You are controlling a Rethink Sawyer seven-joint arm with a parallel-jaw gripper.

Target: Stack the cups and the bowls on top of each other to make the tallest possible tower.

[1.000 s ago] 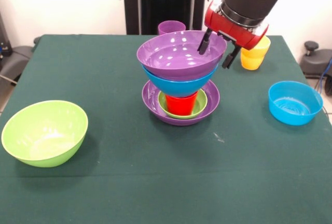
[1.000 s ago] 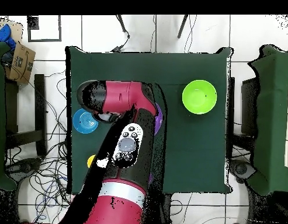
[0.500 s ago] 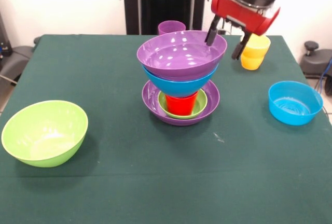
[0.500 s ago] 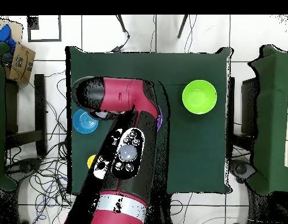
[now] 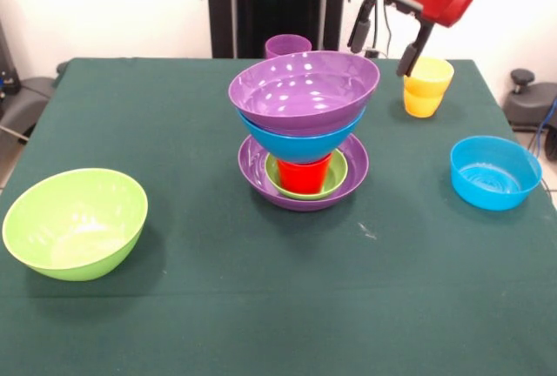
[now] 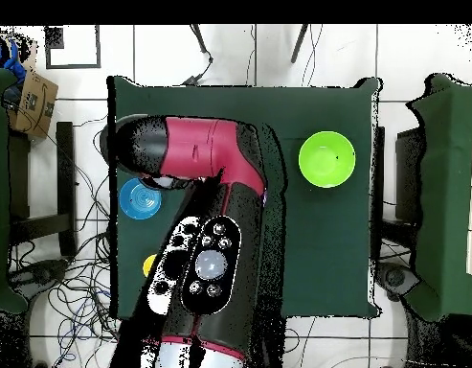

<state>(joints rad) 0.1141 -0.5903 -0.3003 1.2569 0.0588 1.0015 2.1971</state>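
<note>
The tower stands mid-table: a large purple bowl (image 5: 252, 167) as base, a small green bowl (image 5: 339, 172) in it, a red cup (image 5: 304, 174), a blue bowl (image 5: 300, 141) and a second purple bowl (image 5: 304, 89) on top. My gripper (image 5: 383, 43) hangs open and empty above and to the right of the top bowl, clear of its rim. Two stacked yellow cups (image 5: 427, 86) stand just right of it. A purple cup (image 5: 287, 45) sits behind the tower. In the overhead view the arm (image 6: 206, 230) hides the tower and the gripper.
A large lime green bowl (image 5: 75, 222) (image 6: 326, 159) rests at the front left of the table. A small blue bowl (image 5: 494, 171) (image 6: 140, 199) sits at the right. A yellow cup (image 6: 149, 264) peeks out beside the arm in the overhead view.
The gripper has lifted up off the top purple bowl's rim and drawn back to the right. The bowl stays on the tower.
</note>
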